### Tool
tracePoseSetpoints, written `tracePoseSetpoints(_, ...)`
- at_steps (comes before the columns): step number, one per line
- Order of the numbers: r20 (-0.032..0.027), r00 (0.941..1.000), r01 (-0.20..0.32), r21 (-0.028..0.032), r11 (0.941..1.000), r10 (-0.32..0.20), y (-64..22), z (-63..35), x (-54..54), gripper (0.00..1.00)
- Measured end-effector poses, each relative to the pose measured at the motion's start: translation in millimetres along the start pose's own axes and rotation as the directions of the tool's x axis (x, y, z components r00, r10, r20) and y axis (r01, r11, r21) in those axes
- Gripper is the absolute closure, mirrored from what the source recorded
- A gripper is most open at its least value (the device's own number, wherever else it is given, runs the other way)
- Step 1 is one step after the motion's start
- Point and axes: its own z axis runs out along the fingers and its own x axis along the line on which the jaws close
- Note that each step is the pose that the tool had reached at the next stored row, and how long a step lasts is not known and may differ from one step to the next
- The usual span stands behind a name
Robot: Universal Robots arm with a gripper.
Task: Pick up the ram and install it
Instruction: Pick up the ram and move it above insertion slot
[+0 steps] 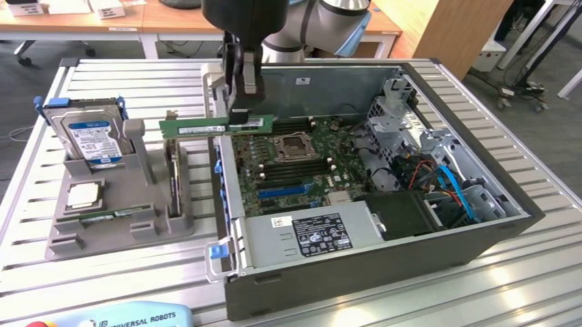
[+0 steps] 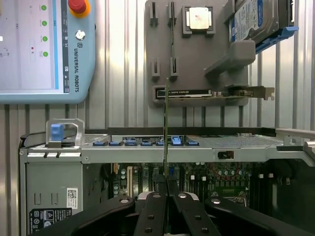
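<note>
one ram (image 1: 195, 128) gripped in jaws, over pc case (image 1: 364, 276) edge

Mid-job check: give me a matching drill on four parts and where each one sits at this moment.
1 ram
2 hard drive
3 processor chip
4 power supply

A lying flat in the gray holder
B clamped in the fingers
C standing upright in the gray holder
D inside the computer case

Pairs: 1-B, 2-C, 3-A, 4-D
</note>
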Motion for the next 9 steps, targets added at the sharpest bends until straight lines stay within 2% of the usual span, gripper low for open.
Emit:
tracePoseSetpoints(7,0.0000,1.0000,-0.001,0.0000,1.0000,0.001,-6.9,-0.3,-0.1,0.88)
tracePoseSetpoints(8,0.0000,1.0000,-0.001,0.0000,1.0000,0.001,-12.1,-0.6,-0.2,0.88)
tracePoseSetpoints(9,0.0000,1.0000,-0.001,0.0000,1.0000,0.001,-13.3,-0.6,-0.3,0.88)
